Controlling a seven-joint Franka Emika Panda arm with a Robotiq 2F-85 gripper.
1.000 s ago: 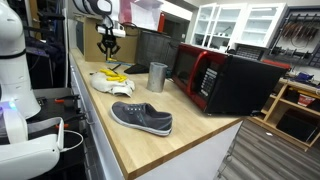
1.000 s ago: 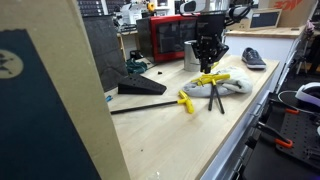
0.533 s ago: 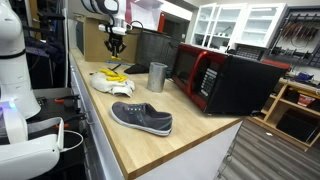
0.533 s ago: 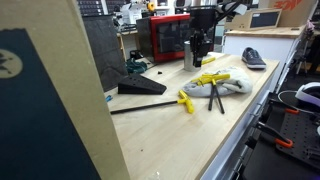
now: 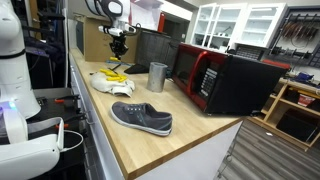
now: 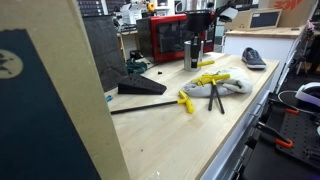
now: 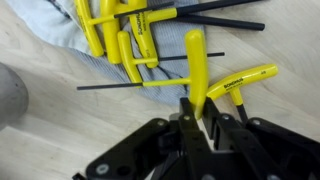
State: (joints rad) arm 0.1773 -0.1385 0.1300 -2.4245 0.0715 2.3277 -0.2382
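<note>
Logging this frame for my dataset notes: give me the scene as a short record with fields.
claw: shut on one yellow T-handled hex key, raised above the bench
below claw: loose yellow hex keys piled on a grey cloth
nearby: grey metal cup, dark grey canvas shoe, red microwave oven
surface: wooden bench top

light: bright, even indoor | shadows: soft | wrist view: gripper [image 7: 200, 108] blurred up close | exterior views: coarse

Text you can read: BONDHUS.
You'll see dark print on the yellow handles [image 7: 240, 80], clear enough to make out.
</note>
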